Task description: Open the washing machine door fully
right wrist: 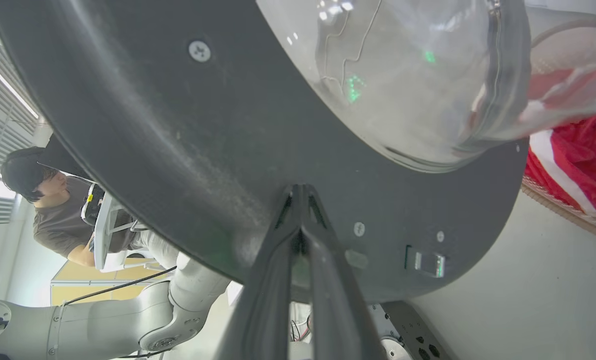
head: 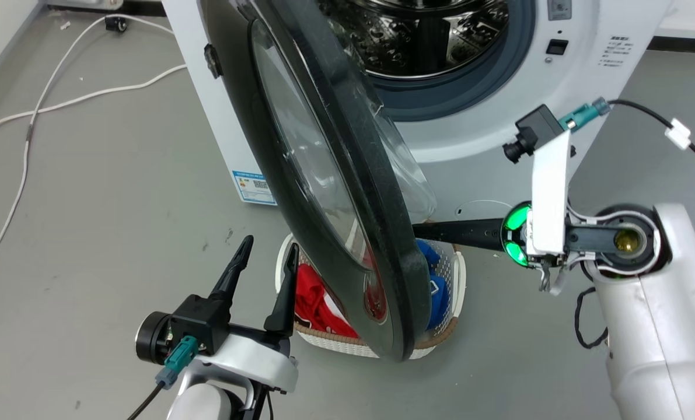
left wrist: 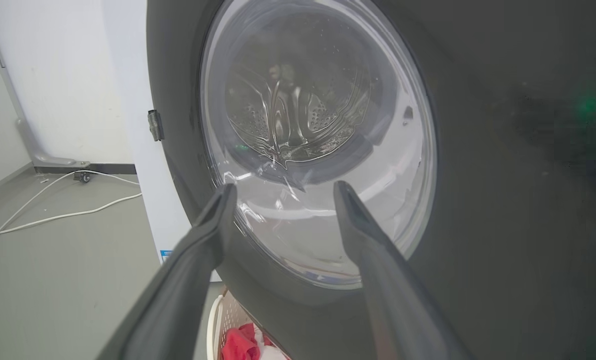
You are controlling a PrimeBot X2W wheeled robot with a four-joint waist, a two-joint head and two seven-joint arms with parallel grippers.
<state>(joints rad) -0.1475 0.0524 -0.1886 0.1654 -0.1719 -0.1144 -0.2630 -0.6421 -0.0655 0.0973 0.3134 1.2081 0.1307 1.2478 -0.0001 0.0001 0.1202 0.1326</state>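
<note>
The washing machine door point(head: 353, 157) stands partly swung out from the white washing machine point(head: 557, 99), seen nearly edge-on, and the steel drum point(head: 417, 35) is exposed. My left gripper point(head: 268, 251) is open in front of the door's outer face, apart from it. In the left wrist view its fingers point(left wrist: 212, 235) frame the glass bowl of the door point(left wrist: 503, 175). My right gripper point(right wrist: 298, 189) is shut, its tips pressed against the door's inner black face point(right wrist: 177, 125) below the glass. In the head view its fingers point(head: 458, 232) run behind the door's lower edge.
A white laundry basket point(head: 459, 274) with red and blue clothes sits on the floor under the door. White cables point(head: 49, 105) trail across the grey floor at left. A blue sticker point(head: 254, 186) marks the machine's side. A seated person point(right wrist: 52, 200) appears beyond the door.
</note>
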